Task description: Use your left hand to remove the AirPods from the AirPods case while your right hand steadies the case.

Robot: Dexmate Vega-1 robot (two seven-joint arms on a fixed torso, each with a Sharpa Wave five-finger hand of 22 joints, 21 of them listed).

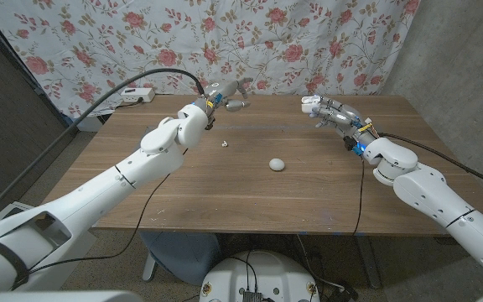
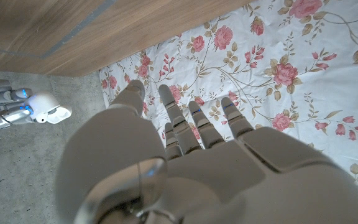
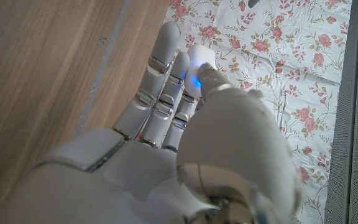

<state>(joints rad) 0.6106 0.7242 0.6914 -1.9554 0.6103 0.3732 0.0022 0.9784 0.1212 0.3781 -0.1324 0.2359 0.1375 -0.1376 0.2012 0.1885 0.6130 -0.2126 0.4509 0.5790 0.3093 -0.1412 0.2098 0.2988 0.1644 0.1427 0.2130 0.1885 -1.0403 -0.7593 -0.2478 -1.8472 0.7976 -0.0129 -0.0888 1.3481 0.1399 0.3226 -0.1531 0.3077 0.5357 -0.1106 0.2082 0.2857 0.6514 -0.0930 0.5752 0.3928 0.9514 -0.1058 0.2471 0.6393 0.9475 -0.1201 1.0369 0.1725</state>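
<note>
Objects are counted from the left of the AirPods case point(image 1: 309, 101): one power strip point(image 1: 137, 96) is seen far to its left, on the wooden table's far left corner, in front of the floral cloth point(image 1: 90, 42). One left hand point(image 1: 225, 91) is seen next, well to the left of the case and at about the same depth, near the table's far edge. Its arm is stretched long and nearly straight across the table. In the left wrist view this hand point(image 2: 185, 155) is shown with its fingers extended and apart, and nothing is held in it.

Two small white things are counted on the table, both to the left of the case and nearer the robot: a tiny piece point(image 1: 225, 143), too small to be identified, and a rounded one point(image 1: 276, 164) closer to the case.

One case is counted. It is held off the table in the right hand point(image 1: 329, 109), pinched between thumb and fingers, as the right wrist view confirms point(image 3: 201, 59). From the left wrist view its lid appears to be open point(image 2: 50, 112). The right forearm is angled in from the case's right side.
</note>
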